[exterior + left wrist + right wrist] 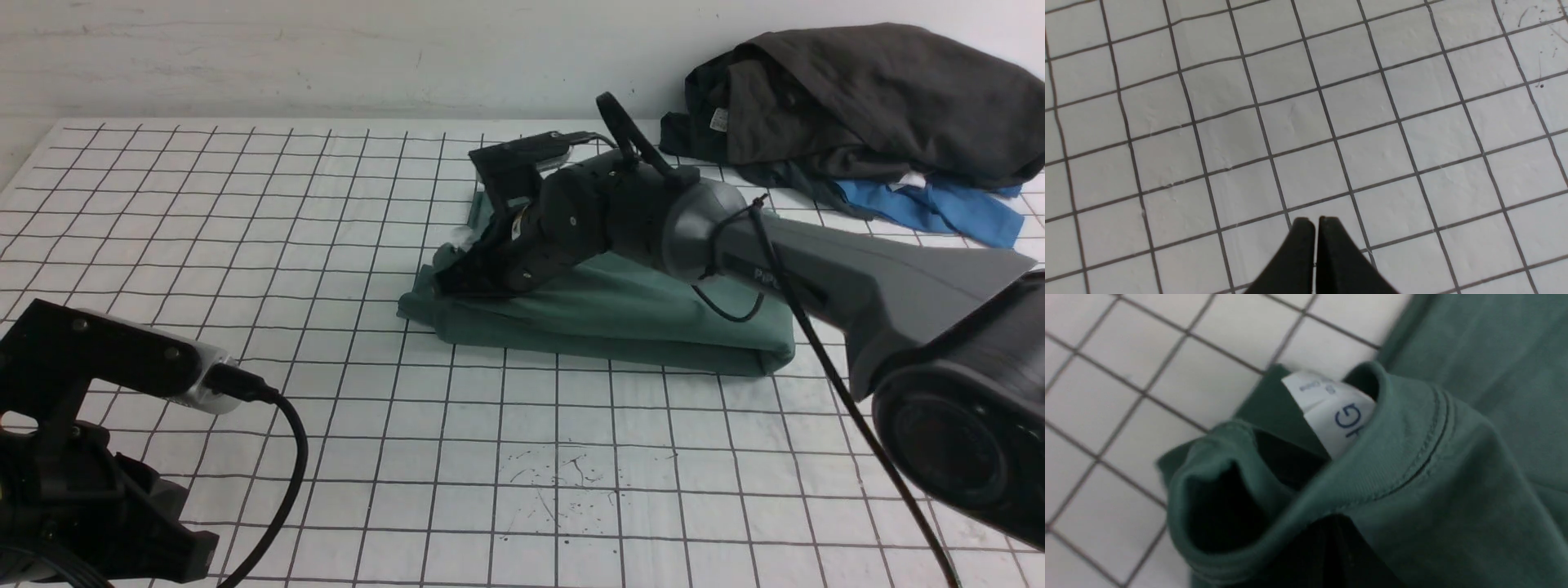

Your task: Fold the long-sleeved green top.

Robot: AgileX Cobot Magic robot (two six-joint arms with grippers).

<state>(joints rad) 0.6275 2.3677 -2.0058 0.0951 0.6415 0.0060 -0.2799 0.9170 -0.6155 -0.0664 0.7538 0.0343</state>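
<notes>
The green long-sleeved top [620, 314] lies folded into a thick flat bundle at the middle of the gridded table. My right gripper [447, 282] reaches down onto its left end. In the right wrist view the top [1453, 465] shows its round neckband bunched up, with a white neck label [1331, 412] poking out. The right gripper [1331, 520] is shut, its tips pressed against the collar fabric, and no cloth shows between them. My left gripper [1316, 220] is shut and empty, hovering over bare grid at the near left, far from the top.
A heap of dark grey clothes [865, 98] sits at the back right, with a bright blue garment [939, 208] under it. The left arm [82, 457] and its cable fill the near left corner. Ink specks [563, 474] mark the table's front middle.
</notes>
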